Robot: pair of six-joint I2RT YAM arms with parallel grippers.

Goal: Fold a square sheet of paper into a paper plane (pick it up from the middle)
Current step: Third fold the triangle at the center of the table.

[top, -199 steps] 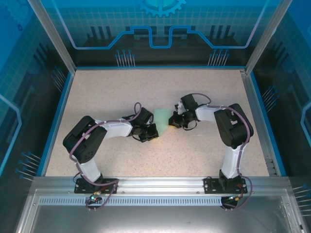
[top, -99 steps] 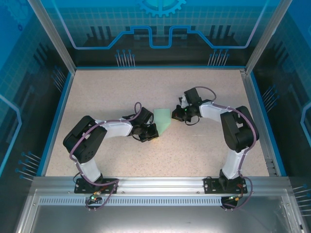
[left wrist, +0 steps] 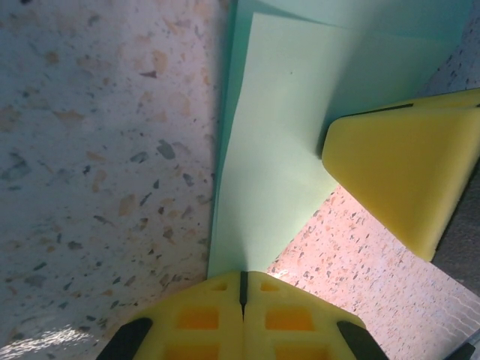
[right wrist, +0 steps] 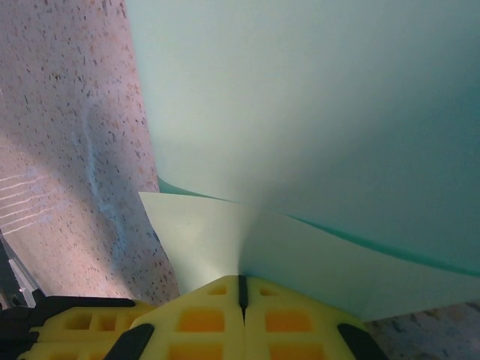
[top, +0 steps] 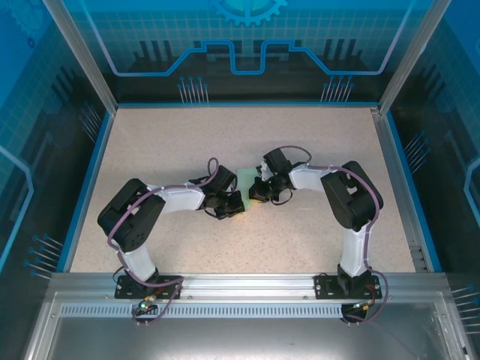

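Observation:
The pale mint-green sheet of paper [top: 245, 178] lies mid-table, folded into layers with a pointed end. My left gripper [top: 234, 204] is shut, and in the left wrist view its tips [left wrist: 241, 279] rest on the pointed end of the paper [left wrist: 285, 112]. The right gripper [top: 255, 193] is also shut. In the right wrist view the right gripper [right wrist: 241, 283] pushes against a raised flap [right wrist: 202, 232] of the paper [right wrist: 300, 97]. One of its yellow fingers [left wrist: 397, 165] shows on the paper's right edge in the left wrist view. I cannot tell whether either gripper pinches paper.
A speckled beige tabletop [top: 187, 142] lies inside a blue rim [top: 90, 172], with metal frame posts at the corners. Both arms reach inward from their bases at the near edge, elbows out to the sides.
The right gripper drew back to the right, off the paper, then came back left onto it, now covering more of the sheet. The left arm has not moved.

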